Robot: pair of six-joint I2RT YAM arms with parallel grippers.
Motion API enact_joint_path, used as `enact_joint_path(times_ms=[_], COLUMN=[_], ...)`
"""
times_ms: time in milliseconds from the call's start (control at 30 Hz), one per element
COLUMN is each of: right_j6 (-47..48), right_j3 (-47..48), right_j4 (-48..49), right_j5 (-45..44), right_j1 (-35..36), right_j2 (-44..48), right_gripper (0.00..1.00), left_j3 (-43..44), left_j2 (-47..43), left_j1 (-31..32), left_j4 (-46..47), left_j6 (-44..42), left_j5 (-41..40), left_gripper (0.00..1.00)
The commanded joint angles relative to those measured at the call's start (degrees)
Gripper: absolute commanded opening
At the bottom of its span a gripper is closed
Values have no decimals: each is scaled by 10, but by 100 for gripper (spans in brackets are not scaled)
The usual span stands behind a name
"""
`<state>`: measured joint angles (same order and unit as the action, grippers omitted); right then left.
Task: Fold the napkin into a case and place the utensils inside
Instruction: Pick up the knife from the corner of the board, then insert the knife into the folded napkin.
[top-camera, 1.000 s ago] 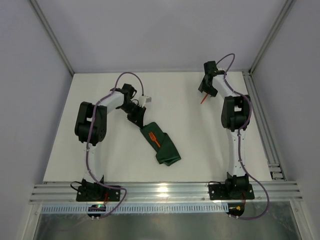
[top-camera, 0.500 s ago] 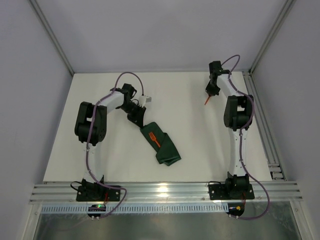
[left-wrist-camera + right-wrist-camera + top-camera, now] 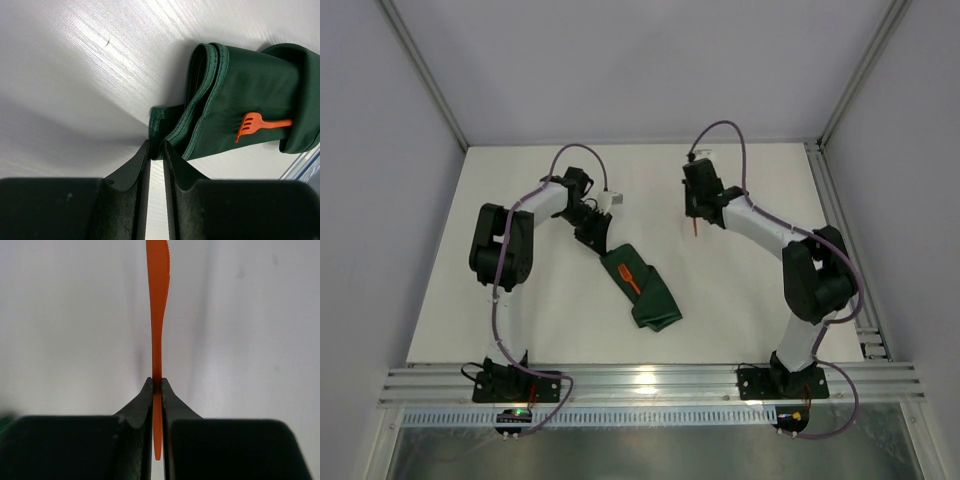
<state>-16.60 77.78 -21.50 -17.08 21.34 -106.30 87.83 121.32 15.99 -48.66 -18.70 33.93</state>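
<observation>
The dark green napkin point(image 3: 645, 293) lies folded into a narrow layered case, slanting across the table's middle. An orange fork point(image 3: 630, 278) rests on it with its handle tucked under a fold point(image 3: 295, 125). My left gripper point(image 3: 156, 146) is shut on the napkin's stitched corner point(image 3: 158, 120) at the case's upper-left end, beside its open mouth point(image 3: 197, 75). My right gripper point(image 3: 156, 381) is shut on the orange knife point(image 3: 158, 300), whose serrated blade points away from the fingers. In the top view the right gripper point(image 3: 695, 216) holds the knife point(image 3: 694, 229) above the table, right of the napkin.
The white tabletop point(image 3: 550, 310) is bounded by aluminium rails at the right point(image 3: 845, 250) and near point(image 3: 640, 380) edges. Grey walls enclose the back and sides. The left arm's elbow point(image 3: 500, 250) stands left of the napkin.
My right arm has swung from the far right corner leftward toward the table's middle, carrying the knife. The left gripper and the napkin have not moved.
</observation>
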Motion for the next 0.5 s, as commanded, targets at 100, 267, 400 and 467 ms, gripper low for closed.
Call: enact_joint_path(times_ms=[100,267,400,467], right_j6=[78,142,146,139], right_j3=[-107,-85,-75,-97], right_j4=[280,301,279,293], right_j5=[-3,-4,-14,-13], right_j1=[197,280,298,304], right_j2=[96,34,4,4], right_gripper=[3,4,4,4], left_j3=[2,1,-2,-2], left_j2=[-28,-31,-32,-31], left_j1=[-3,-3,-3,-3], left_j4=[3,1,2,3], left_j6=[-12,-13,-13,-13], left_j5=[12,11,12,12], left_gripper=[17,16,15,15])
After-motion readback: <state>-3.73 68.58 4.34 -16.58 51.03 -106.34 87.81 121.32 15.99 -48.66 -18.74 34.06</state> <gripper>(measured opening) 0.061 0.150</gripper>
